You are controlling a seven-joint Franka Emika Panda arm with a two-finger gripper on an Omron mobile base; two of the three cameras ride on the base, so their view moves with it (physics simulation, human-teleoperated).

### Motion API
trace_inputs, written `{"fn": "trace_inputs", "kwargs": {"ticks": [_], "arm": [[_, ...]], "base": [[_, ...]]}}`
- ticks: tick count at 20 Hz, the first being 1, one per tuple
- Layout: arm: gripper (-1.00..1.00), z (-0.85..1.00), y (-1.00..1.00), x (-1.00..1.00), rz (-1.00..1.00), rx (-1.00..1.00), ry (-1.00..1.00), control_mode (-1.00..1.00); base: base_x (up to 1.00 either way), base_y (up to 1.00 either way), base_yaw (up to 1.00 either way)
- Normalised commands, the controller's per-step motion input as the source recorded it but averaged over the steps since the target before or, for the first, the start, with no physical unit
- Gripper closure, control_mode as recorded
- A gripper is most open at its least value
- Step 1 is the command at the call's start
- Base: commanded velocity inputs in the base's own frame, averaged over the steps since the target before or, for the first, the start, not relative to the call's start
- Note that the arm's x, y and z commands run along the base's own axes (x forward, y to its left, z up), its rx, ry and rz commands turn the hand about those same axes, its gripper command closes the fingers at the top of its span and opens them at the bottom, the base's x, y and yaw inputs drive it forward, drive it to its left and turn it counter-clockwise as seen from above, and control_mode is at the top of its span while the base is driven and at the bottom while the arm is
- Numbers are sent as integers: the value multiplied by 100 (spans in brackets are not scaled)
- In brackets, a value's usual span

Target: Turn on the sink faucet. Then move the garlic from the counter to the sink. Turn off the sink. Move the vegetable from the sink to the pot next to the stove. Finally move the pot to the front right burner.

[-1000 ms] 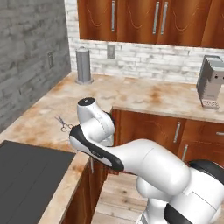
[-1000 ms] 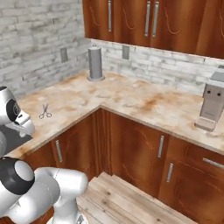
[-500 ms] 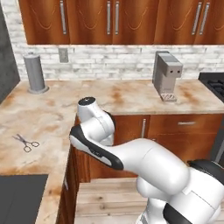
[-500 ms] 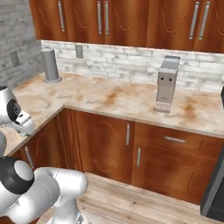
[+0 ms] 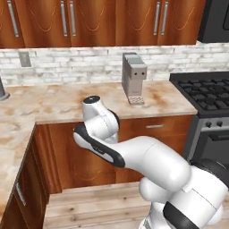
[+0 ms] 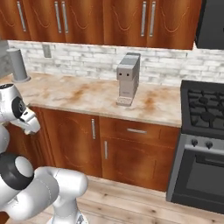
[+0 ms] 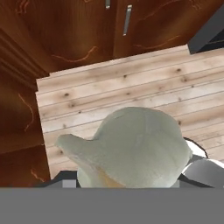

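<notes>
Far left on the counter (image 6: 83, 94) we see a grey cylinder (image 6: 18, 65) against the brick wall. Mid-counter stands a grey coffee machine (image 5: 134, 78), and at the right is the stove (image 5: 206, 91), its black grates level with the worktop. Our arm is folded low in front of the cabinets. In the hand view the garlic (image 7: 131, 148) sits right up against the camera, pointed tip to the left, over wood floor (image 7: 131, 83) and cabinet doors. The gripper is clamped on the garlic; the fingertips are hidden behind it.
</notes>
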Motion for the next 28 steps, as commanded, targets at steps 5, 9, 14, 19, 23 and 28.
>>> {"fn": "trace_inputs", "kwargs": {"ticks": [5,9,14,19,23,28], "arm": [[100,0,0,0,0,0,0,100],[100,0,0,0,0,0,0,100],[100,0,0,0,0,0,0,100],[100,0,0,0,0,0,0,100],[100,0,0,0,0,0,0,100],[100,0,0,0,0,0,0,100]], "base": [[21,-90,-8],[39,-41,-8],[41,20,0],[70,3,0],[38,-83,1],[17,-100,1]]}}
